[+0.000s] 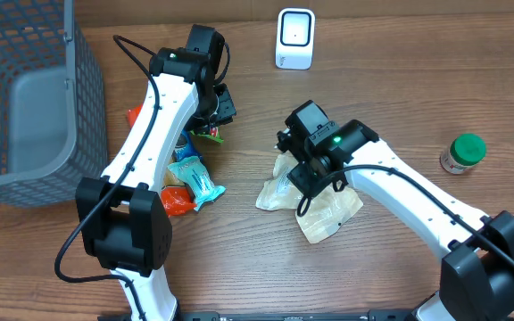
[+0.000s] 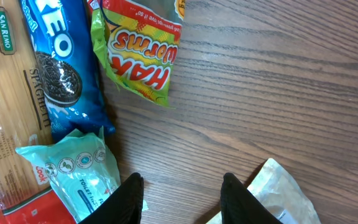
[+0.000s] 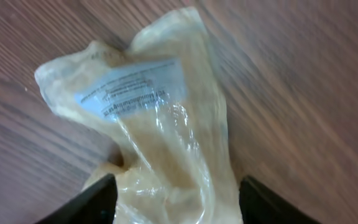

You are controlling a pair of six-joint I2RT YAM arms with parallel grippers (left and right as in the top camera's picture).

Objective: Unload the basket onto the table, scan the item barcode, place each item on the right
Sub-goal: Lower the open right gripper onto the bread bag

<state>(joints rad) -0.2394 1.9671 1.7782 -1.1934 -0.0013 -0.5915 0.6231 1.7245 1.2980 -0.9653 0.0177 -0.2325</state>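
Note:
The item is a clear plastic bag [image 1: 328,209] of pale contents, lying crumpled on the wooden table right of centre. Its white printed label [image 3: 135,90] faces up in the right wrist view. My right gripper [image 3: 178,186] is open and straddles the bag [image 3: 160,124], one dark finger [image 3: 95,202] on each side. A white scanner [image 1: 294,38] stands at the table's back edge. My left gripper [image 2: 182,180] is open over bare wood, with nothing between its fingers. A corner of the bag [image 2: 278,193] lies just right of it.
Snack packs lie in a heap left of centre: blue Oreo [image 2: 61,62], green gummy worms [image 2: 142,50], spaghetti [image 2: 5,112], a teal tissue pack [image 2: 79,168]. A grey mesh basket [image 1: 78,98] stands at far left. A green-lidded jar [image 1: 463,153] stands at right.

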